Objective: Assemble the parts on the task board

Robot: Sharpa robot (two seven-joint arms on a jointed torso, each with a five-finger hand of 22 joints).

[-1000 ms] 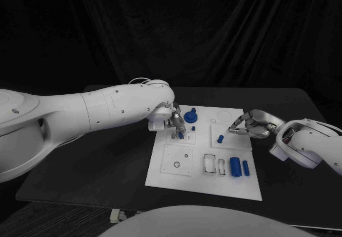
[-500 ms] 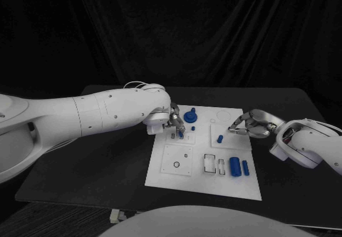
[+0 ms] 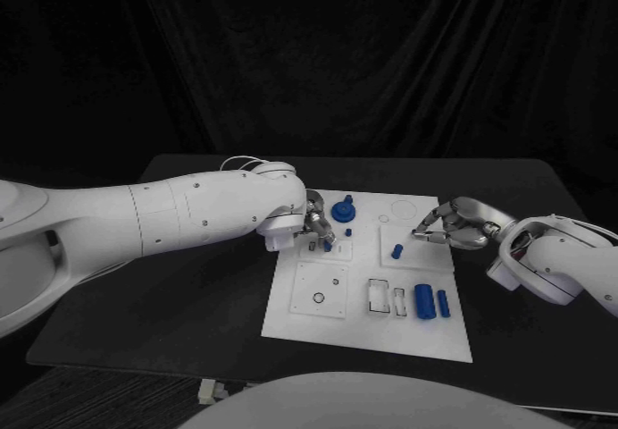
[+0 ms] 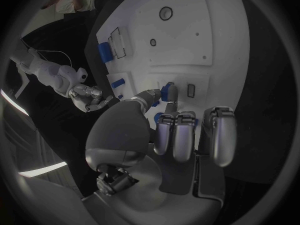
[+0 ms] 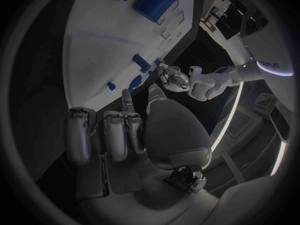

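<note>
We are pinching a small blue plastic peg in our left hand over the white rectangular task board; right hand curling empty; several loose blue cylinders are waiting.

left hand: fingers curled, pinching | right hand: fingers curled in

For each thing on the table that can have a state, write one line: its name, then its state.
Left hand: pinching a small blue peg over the task board.
Right hand: fingers curled, holding nothing.
Blue knob: standing on the board.
Two blue cylinders: lying flat, untouched.
Short blue pin: on the board, free.
</note>
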